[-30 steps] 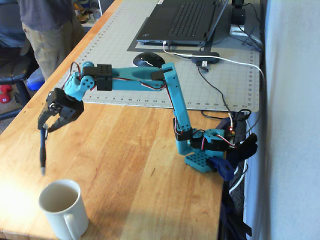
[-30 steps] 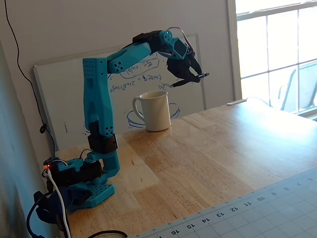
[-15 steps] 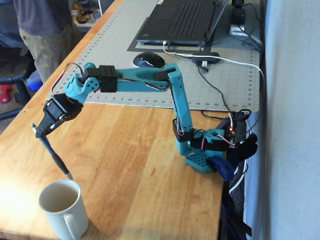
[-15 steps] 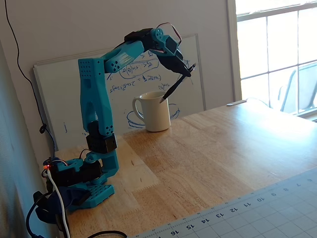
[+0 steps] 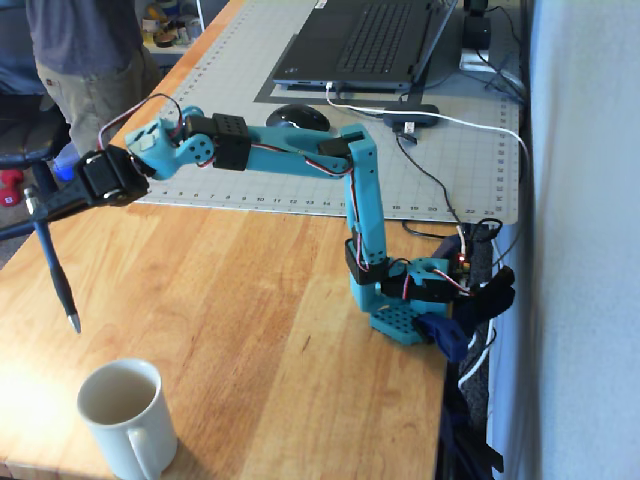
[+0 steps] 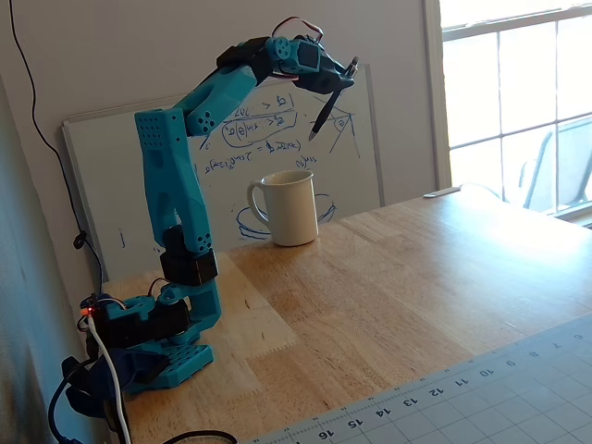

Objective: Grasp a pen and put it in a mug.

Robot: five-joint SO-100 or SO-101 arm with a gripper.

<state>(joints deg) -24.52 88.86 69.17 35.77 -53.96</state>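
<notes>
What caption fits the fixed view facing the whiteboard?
Pincer holds the pen tip-down, high above the cream mug on the wooden table.

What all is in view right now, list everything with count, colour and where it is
pen: one, dark blue-black, held in the air above the mug, tip down
mug: one, cream-white, upright on the wooden table near its edge
cutting mat: one, grey gridded, on the table behind the arm
laptop: one, dark, on the mat
mouse: one, black, before the laptop
whiteboard: one, white with writing, against the wall
person: one, partly seen, beside the table
arm: one, teal, base at the table edge
gripper: one, black jaws shut on the pen
</notes>
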